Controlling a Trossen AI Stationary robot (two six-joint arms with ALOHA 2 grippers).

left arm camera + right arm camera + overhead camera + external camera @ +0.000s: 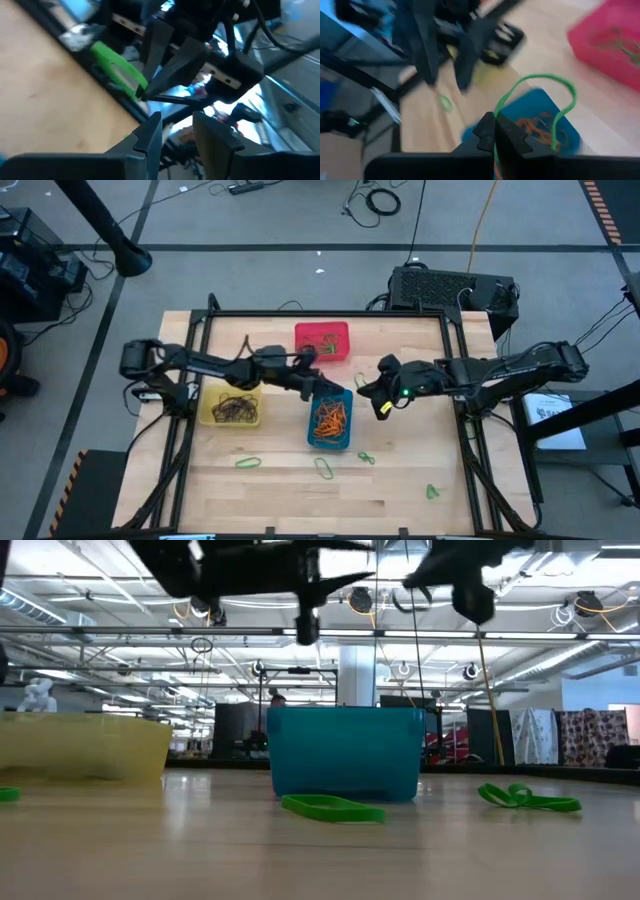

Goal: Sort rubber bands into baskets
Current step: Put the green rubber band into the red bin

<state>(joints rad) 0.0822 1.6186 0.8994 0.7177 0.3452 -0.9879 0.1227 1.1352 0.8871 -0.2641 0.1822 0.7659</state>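
While both arms hang over mid-table, status per item:

right gripper [495, 131]: jaws pinched closed on a green rubber band [536, 79]; the loop arcs up free of the fingers, above the blue basket [555, 117]. In the high view it sits centre-right.

left gripper [312, 383]: centre of the high view, near the blue basket's upper edge; fingers part open, nothing seen between them.

blue basket contents: orange bands [330, 418].

red basket [322, 341]: upper centre of the high view, a few green strands inside; my guess is the held band goes there.

yellow basket [229, 406]: left of centre, dark bands [234, 409] piled in it.

loose green bands [247, 463]: several lie on the wooden table [400, 490] along the lower part of the high view, well apart.

handling: featherweight, limp, stretchy. It will likely flop and may snag on a basket rim or a fingertip on release. Pinch a single strand of the loop; lift clear before moving.
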